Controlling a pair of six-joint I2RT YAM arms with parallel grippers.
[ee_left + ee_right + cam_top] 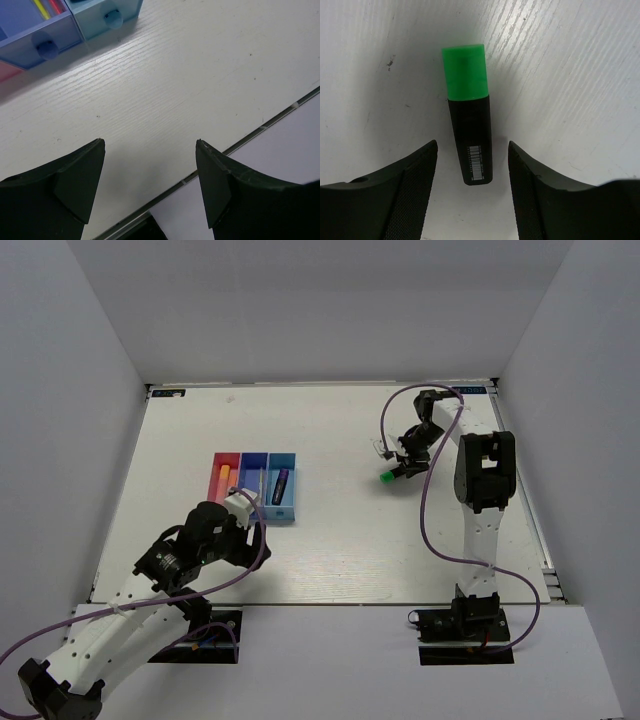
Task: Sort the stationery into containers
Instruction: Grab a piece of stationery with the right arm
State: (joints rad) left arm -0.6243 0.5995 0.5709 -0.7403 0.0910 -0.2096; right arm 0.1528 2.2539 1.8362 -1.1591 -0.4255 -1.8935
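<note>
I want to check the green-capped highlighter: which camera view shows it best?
Right wrist view: the highlighter lies large inside the open right gripper. Top view shows its green cap and part of its black body; left wrist view, nothing.

1. The green-capped highlighter is shown with a black body, a bright green cap and a small white barcode label.
2. The table is white, streaked with fine grey grain.
3. The joined bins are coloured, in a row, as a pink-red bin, a dark blue bin and a light blue bin.
4. An orange marker is seen in the pink-red bin.
5. A yellow pen and a red pen are seen in the dark blue bin.
6. A dark highlighter with purple is seen in the light blue bin.
7. The left gripper and right gripper are black; a fine mesh pattern is seen on the right one's pads.
8. The left arm and right arm are white with black joints, and the cables are purple.
</note>
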